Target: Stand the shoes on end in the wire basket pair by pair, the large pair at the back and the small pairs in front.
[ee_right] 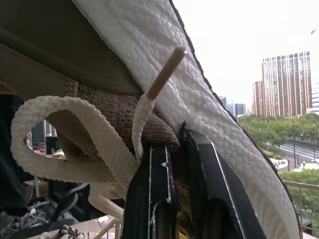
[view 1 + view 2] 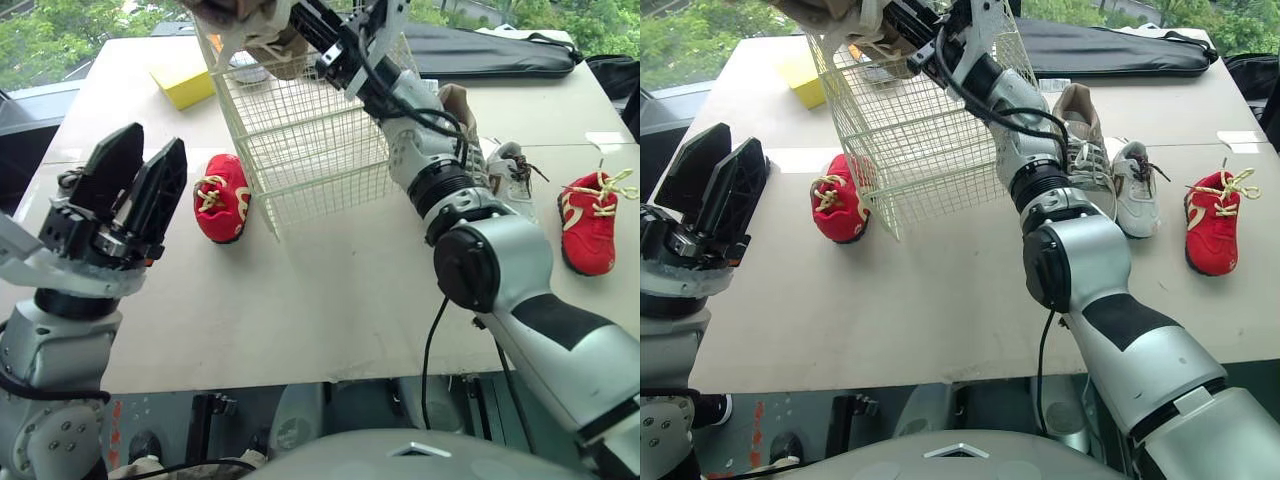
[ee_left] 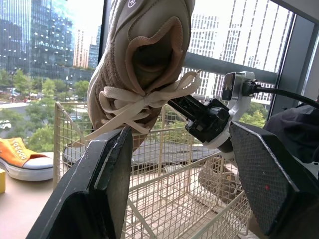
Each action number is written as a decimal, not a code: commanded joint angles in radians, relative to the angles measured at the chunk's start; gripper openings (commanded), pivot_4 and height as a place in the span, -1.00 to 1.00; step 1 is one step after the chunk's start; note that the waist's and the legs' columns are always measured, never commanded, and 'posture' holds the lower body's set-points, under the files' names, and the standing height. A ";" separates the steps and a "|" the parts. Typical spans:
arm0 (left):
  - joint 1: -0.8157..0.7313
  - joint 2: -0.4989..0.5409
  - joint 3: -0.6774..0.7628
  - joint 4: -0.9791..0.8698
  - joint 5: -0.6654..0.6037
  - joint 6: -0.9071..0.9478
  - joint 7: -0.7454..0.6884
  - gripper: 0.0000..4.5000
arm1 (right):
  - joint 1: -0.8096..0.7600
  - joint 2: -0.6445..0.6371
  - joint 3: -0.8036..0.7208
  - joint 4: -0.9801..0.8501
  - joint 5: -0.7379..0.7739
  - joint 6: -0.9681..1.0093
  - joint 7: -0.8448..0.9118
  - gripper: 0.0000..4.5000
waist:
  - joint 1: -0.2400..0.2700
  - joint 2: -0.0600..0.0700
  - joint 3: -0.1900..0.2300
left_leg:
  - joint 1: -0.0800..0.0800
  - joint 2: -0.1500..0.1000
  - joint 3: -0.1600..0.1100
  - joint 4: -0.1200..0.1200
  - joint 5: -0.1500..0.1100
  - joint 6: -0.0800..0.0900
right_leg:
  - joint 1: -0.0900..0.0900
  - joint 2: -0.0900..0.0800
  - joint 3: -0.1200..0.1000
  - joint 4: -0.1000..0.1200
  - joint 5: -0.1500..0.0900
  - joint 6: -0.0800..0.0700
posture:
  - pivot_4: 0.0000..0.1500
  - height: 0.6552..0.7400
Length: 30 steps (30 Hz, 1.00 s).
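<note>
Fingers (image 1: 149,199) of the right gripper (image 1: 182,144) clamp on the knitted side of a big tan shoe (image 3: 139,55), its laces dangling, held just above the wire basket (image 2: 310,140). That basket is a box of thin pale mesh; whether the grey shape (image 2: 250,70) seen through it lies inside, I cannot tell. A small red shoe (image 2: 220,197) lies just beside its left wall. The left gripper (image 2: 148,152) hovers with black fingers spread apart, holding nothing.
</note>
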 commanded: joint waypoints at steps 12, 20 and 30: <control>-0.006 -0.019 0.001 0.007 0.019 -0.028 -0.024 0.50 | -0.054 -0.059 0.045 0.013 -0.023 0.257 0.092 -1.00 | -0.006 0.000 0.000 | -0.001 0.000 0.000 -0.004 0.001 -0.002 | -0.001 0.000 0.000 -0.005 0.000 0.000 | 1.00 1.00; -0.012 -0.019 0.004 0.010 0.020 -0.023 -0.025 0.50 | 0.013 -0.049 0.106 0.033 -0.097 0.265 0.028 -1.00 | -0.006 -0.003 -0.002 | 0.000 0.001 0.000 -0.006 0.002 -0.003 | -0.001 0.000 0.000 -0.006 0.000 0.000 | 1.00 1.00; 0.005 0.021 0.028 0.048 -0.021 -0.002 -0.065 0.51 | 0.003 -0.101 0.013 0.021 -0.014 0.385 0.036 -0.57 | 0.006 -0.007 -0.004 | -0.001 0.000 -0.001 -0.006 0.002 -0.003 | 0.000 0.000 -0.001 -0.007 0.000 0.000 | 1.00 1.00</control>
